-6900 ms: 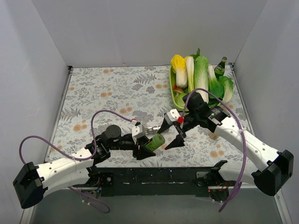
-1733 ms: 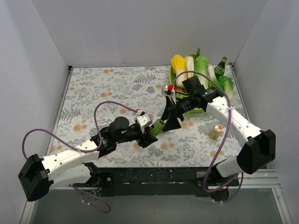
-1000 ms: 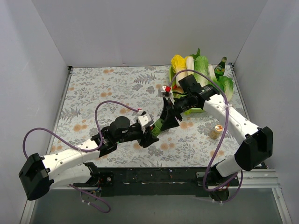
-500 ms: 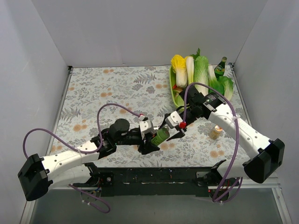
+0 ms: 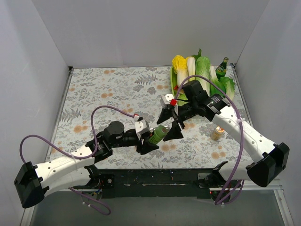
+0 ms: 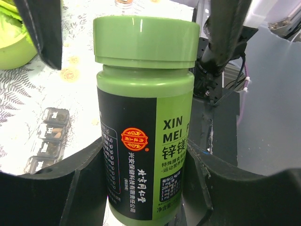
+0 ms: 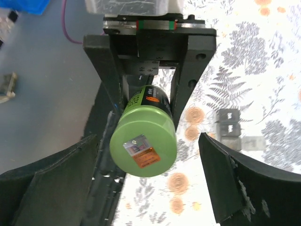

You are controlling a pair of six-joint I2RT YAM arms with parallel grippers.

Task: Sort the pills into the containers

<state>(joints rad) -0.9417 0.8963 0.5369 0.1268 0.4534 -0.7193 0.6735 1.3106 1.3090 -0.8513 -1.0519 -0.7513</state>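
Bottle [image 5: 158,134] orientation governs this step. The left gripper [image 5: 149,139] is clamped on the body and holds it raised off the table [image 5: 117,89], with the cap [image 7: 143,143] facing the right gripper [image 5: 168,124]. We judge this to be a hand-to-hand uncapping setup: one arm fixes the body so the other can turn the lid. The right gripper is spread wide, one jaw on each side of the cap and apart from it, so nothing is gripped there yet. The next move calls for closing squarely on the cap rim. An off-centre bite could slip on the smooth plastic or lever the bottle out of the left jaws. The bottle is a glossy green plastic cylinder with a wider, flat-topped cap bearing a small square sticker. A black and green printed label [image 6: 136,141] wraps the body. The containers [image 6: 47,139] lie flat on the table, low and to one side of the bottle. In the left wrist view they sit just beside the left gripper's finger. They form a short row of small square compartments, smoky and translucent, with rounded lids. Some seem to hold tan contents, but we cannot confirm this. The top view hides them beneath the arms. The table surface is a matte floral print. We see no loose pills, so sorting has not visibly begun.
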